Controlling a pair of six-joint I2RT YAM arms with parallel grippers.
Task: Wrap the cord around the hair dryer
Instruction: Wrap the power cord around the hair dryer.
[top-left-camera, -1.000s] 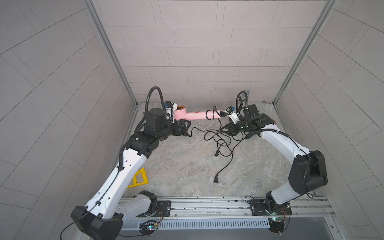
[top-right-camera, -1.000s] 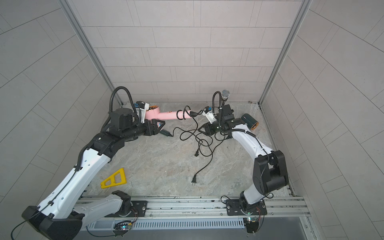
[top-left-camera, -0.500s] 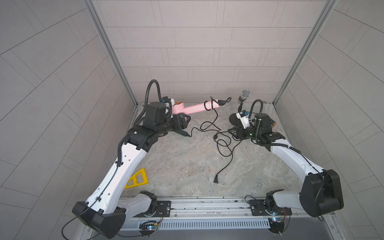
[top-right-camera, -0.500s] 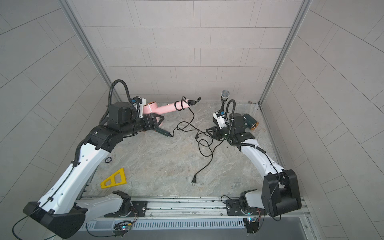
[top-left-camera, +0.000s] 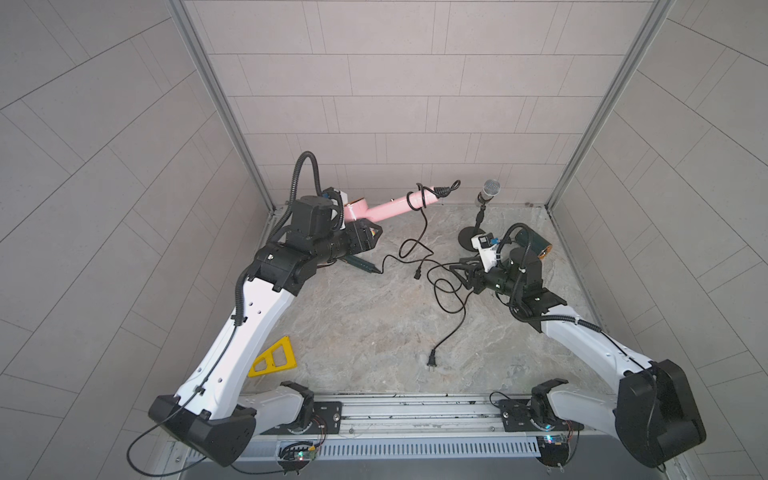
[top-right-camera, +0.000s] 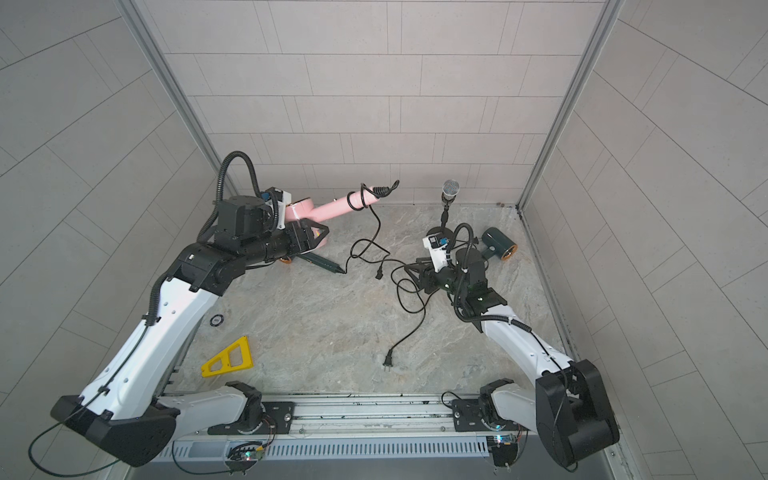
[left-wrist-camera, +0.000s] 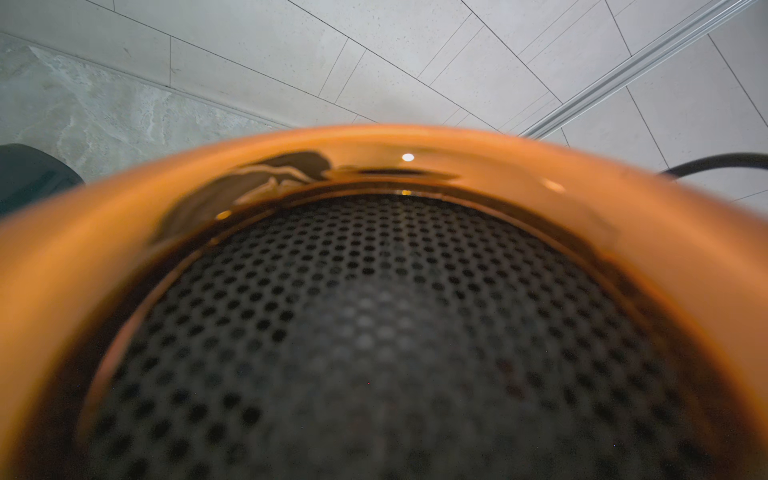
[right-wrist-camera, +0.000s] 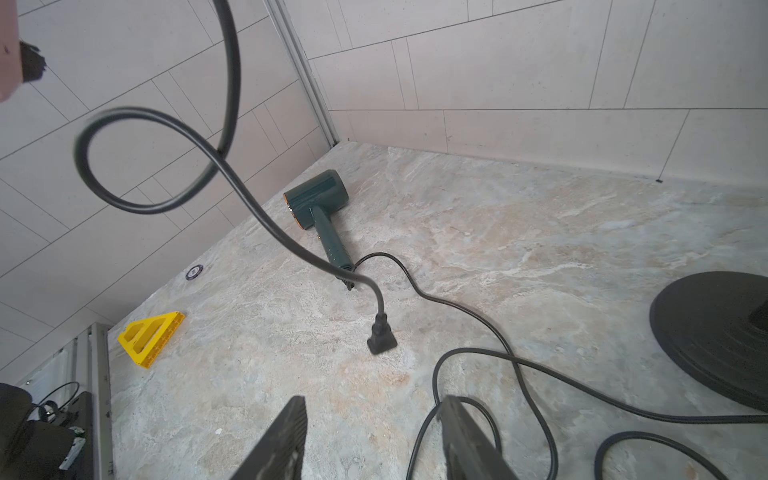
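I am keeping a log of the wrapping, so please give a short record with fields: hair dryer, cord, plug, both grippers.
hair dryer: pink plastic hair dryer, held up above the stone-patterned floor
left gripper: shut on the dryer's head
cord: thin black cord, a few turns around the handle, the rest hanging down
plug: black plug, hanging above the floor
right gripper: open, empty, low over the floor

The left gripper (top-left-camera: 365, 230) is holding the pink dryer (top-left-camera: 390, 208) at upper centre; its cord (top-left-camera: 441, 191) is circling the handle, dangling.
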